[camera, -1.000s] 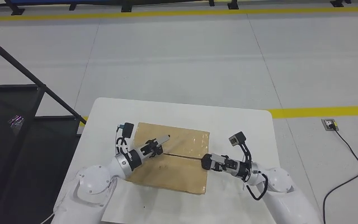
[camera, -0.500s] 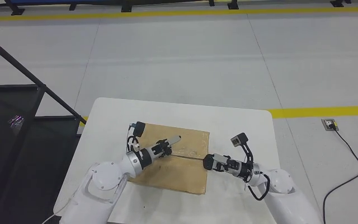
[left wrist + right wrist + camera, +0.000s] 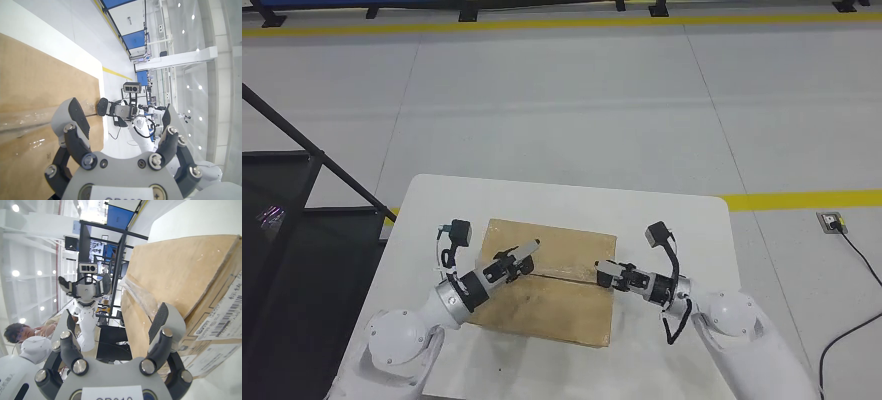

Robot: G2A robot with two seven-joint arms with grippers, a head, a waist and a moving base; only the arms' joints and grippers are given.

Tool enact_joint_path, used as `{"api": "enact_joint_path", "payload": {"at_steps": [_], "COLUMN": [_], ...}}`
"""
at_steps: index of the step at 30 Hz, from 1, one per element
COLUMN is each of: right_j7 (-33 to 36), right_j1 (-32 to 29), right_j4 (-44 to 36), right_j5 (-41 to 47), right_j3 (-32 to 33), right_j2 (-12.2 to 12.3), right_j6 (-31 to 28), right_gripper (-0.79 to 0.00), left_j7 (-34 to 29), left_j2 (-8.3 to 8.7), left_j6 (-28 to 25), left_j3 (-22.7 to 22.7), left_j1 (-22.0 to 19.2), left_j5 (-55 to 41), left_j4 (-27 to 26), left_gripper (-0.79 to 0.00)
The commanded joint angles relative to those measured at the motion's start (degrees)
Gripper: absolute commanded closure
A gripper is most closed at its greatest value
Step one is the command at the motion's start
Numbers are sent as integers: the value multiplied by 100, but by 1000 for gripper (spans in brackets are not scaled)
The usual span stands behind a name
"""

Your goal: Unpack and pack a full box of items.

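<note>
Okay, left gripper [image 3: 522, 255]: jaws apart, nothing between them. I see it over the top of the box [image 3: 552, 300], on the left half, just beside the taped seam.
right gripper [image 3: 604, 273]: jaws apart too, nothing held. It sits at the box's right edge where the seam ends, both fingers over the top face, one above the other. I can't confirm contact from my feeds.
box: brown cardboard, flaps shut and flat, standing on the tabletop, slightly skewed to its edges.
tape [image 3: 28, 117]: clear strip along the centre seam, wrinkled, crumpled at the right-hand end.
label [image 3: 217, 321]: white printed sticker with a barcode on the box's right side wall.
tabletop [image 3: 662, 230]: white, rounded corners, with the box roughly mid-width.
floor [image 3: 542, 110]: pale grey, with a yellow line [image 3: 802, 200] running off to the right past the tabletop.
</note>
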Motion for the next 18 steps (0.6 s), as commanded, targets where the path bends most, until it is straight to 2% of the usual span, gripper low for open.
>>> {"api": "enact_joint_path", "payload": {"at_steps": [1, 7, 11, 18], "right_j7": [54, 54, -392, -555], "right_j1": [13, -37, -97, -104], "right_j4": [-124, -622, -890, -1144], "right_j5": [-32, -464, -899, -978], "right_j3": [16, 30, -65, -207], "right_j2": [12, 55, 47, 17], "right_j6": [373, 926, 1396, 1803], "right_gripper": [-785, -785, -785, -785], "left_j7": [13, 34, 31, 3], "left_j2": [22, 57, 68, 87], "left_j6": [-82, -215, -300, -394], "left_j3": [-187, -481, -582, -692], "left_j1": [183, 431, 504, 589], "left_j5": [-68, -239, -362, -501], "left_j4": [-71, -96, -82, -11], "left_gripper": [-785, -785, -785, -785]}}
